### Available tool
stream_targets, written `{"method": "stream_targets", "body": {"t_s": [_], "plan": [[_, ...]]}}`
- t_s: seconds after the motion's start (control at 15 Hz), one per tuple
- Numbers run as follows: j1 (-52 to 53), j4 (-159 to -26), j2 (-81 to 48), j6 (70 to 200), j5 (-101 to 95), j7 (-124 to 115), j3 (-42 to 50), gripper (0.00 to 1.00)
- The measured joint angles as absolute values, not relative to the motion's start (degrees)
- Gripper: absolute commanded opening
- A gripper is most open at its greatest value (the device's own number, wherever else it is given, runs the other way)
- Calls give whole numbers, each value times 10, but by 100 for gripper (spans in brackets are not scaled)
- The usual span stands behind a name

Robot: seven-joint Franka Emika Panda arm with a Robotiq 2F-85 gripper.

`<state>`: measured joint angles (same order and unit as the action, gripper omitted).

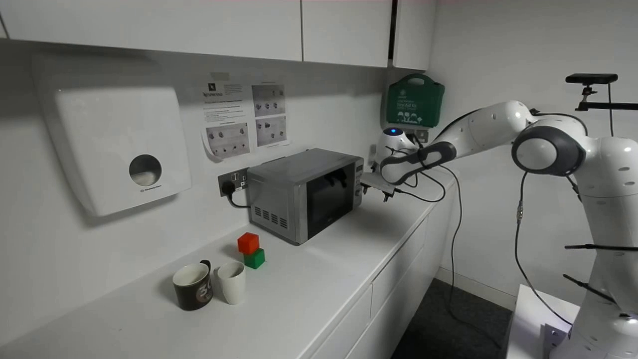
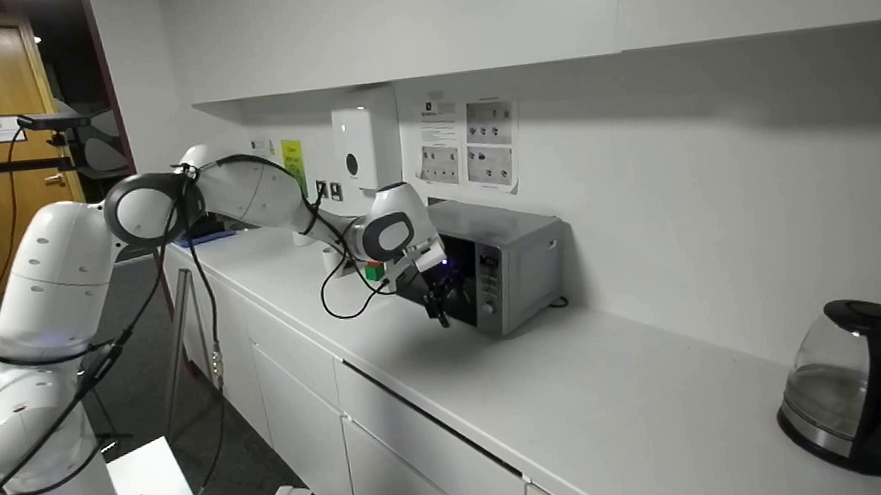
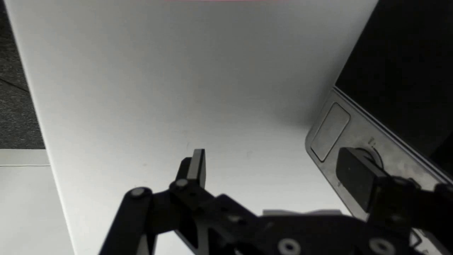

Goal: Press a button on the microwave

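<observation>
Looks like the approach: the gripper (image 3: 272, 153) hangs, fingers (image 3: 357, 177) spread wide, just by the control strip (image 3: 396, 164) of the microwave (image 1: 304, 195), there on the counter (image 1: 299, 289). Next, one fingertip should square up to a button (image 3: 331, 131), then push straight in.

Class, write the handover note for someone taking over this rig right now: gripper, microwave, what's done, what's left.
Gripper: open, holding nothing, close to the control strip. In the wrist view a finger covers part of the dial; whether they touch cannot be told.
Microwave: on the counter, door apparently shut.
Done: gripper is at the microwave's control end; no completed press shows.
Left: the press itself. The large button below the dial is probably the easiest target.
</observation>
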<state>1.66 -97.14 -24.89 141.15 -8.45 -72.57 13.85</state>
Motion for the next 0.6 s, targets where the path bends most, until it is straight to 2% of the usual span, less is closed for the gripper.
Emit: {"method": "stream_targets", "body": {"t_s": [0.27, 0.6], "plan": [[18, -1069, -167, 1408, -148, -709, 144, 100], [-1, -1189, -59, 1422, -193, -579, 142, 100]]}}
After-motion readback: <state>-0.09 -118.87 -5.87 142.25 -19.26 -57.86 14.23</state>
